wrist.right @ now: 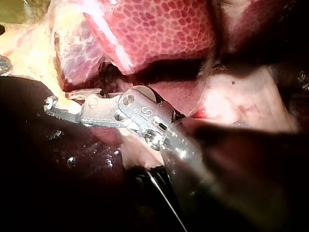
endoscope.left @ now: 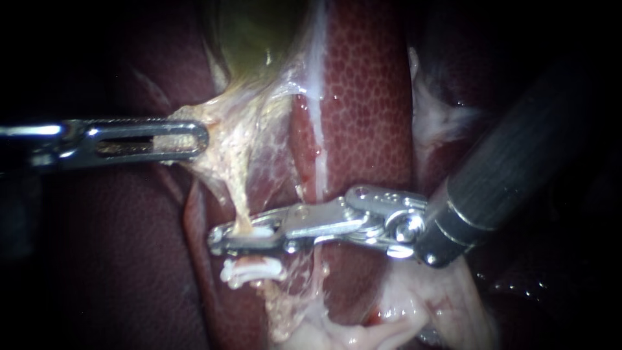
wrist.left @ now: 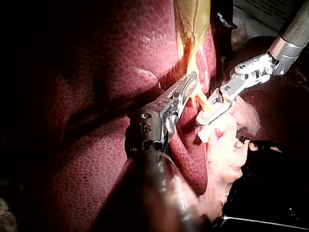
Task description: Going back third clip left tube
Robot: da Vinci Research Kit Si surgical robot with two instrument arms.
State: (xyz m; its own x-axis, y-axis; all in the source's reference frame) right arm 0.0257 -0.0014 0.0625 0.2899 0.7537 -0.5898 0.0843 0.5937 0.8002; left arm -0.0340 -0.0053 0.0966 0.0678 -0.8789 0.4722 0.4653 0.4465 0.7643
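My left instrument (endoscope.left: 194, 139) comes in level from the left, its slotted jaws shut on pale yellow tissue (endoscope.left: 227, 129) just under the green gallbladder (endoscope.left: 259, 32). From that tissue a thin pale tube (endoscope.left: 241, 198) runs down. My right instrument (endoscope.left: 220, 240) reaches across from the right, its jaws closed around this tube with a white clip (endoscope.left: 259, 230) between them. A second white clip (endoscope.left: 249, 269) sits on the tube just below the jaws. The left wrist view shows my left instrument (wrist.left: 190, 84) holding the strand taut and my right instrument (wrist.left: 205, 118) crossing it. My right instrument (wrist.right: 53, 106) also shows in its own wrist view.
Mottled red liver (endoscope.left: 369, 97) lies behind the tube and fills the centre. A white band (endoscope.left: 317, 129) runs down the liver beside the tube. Pale fatty tissue (endoscope.left: 414, 304) lies under the right instrument's wrist. Dark liver surface (endoscope.left: 97, 259) spreads at the lower left.
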